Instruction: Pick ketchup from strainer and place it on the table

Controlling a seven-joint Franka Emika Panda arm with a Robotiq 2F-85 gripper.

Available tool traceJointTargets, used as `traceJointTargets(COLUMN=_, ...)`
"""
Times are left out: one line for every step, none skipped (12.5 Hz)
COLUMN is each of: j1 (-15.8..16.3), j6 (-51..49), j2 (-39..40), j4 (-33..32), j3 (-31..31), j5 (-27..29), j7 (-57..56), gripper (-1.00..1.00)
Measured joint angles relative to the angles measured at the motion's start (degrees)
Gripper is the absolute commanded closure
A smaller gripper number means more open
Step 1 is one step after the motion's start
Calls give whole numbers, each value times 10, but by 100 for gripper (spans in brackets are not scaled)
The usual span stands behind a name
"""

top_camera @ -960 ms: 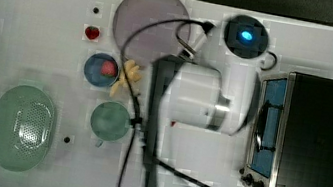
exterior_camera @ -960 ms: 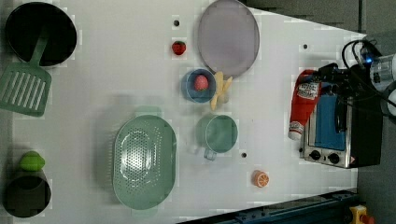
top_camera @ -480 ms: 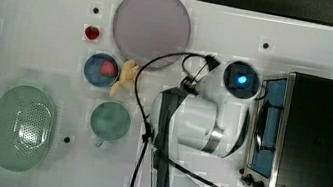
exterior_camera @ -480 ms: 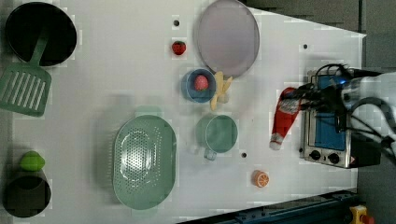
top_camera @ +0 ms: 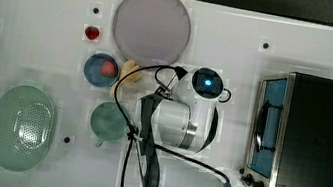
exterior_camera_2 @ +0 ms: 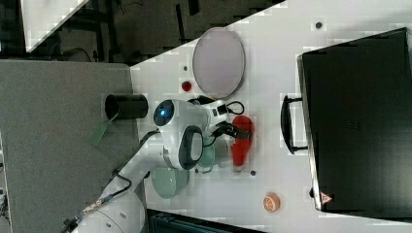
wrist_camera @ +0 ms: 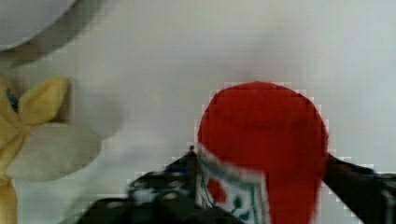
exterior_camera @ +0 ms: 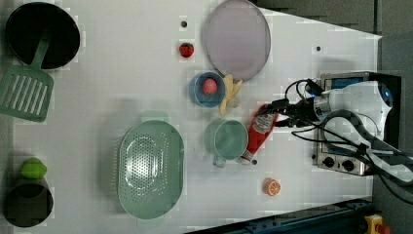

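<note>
Beside the cup (exterior_camera: 226,139) | ketchup (exterior_camera: 258,131) slanted, cap toward left view's bottom | claw (exterior_camera: 278,113) state unclear

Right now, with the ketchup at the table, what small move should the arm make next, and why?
Probably lift the gripper straight away. The ketchup lies on the table beside the teal cup, outside the strainer, so placing looks done.

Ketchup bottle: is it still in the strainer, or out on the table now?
Out. The ketchup lies on the white table beside the teal cup; the strainer holds nothing.
</note>
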Motion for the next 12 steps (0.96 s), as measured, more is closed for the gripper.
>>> traceJointTargets(j1=6, j6=3, j2=-4, j4=-2, j3=-5, j5=0, j7=-2, gripper=-100)
traceJointTargets(j1=7, j6=1, j2=-11, j4=-3, j3=-7, j5=0, j7=-3, gripper=-100)
traceJointTargets(j1=7, j6=1, j2=-27, j4=-7, j3=-6, j5=0, j7=-3, gripper=-100)
traceJointTargets(j1=6, j6=-8, j2=-49, j4=-7, j3=-7, j5=2, j7=-3, gripper=-100)
traceJointTargets(j1=6, j6=-34, j2=-73, j4=1, j3=-5, j5=5, j7=-2, gripper=-100)
traceJointTargets(j1=6, j6=-65, j2=-99, j4=15, j3=-4, j5=9, j7=5, gripper=-100)
traceJointTargets(j1=6, j6=-99, j2=-125, j4=34, j3=-4, j5=9, j7=17, gripper=-100)
traceJointTargets(j1=5, j6=-149, j2=-145, j4=65, j3=-4, j5=9, j7=29, gripper=-100)
traceJointTargets(j1=2, j6=-192, j2=-161, j4=104, j3=-1, j5=9, j7=44, gripper=-100)
traceJointTargets(j1=2, j6=-222, j2=-177, j4=143, j3=-2, j5=10, j7=62, gripper=-100)
traceJointTargets(j1=2, j6=-248, j2=-194, j4=175, j3=-4, j5=8, j7=82, gripper=-100)
traceJointTargets(j1=3, j6=-272, j2=-210, j4=204, j3=-6, j5=5, j7=104, gripper=-100)
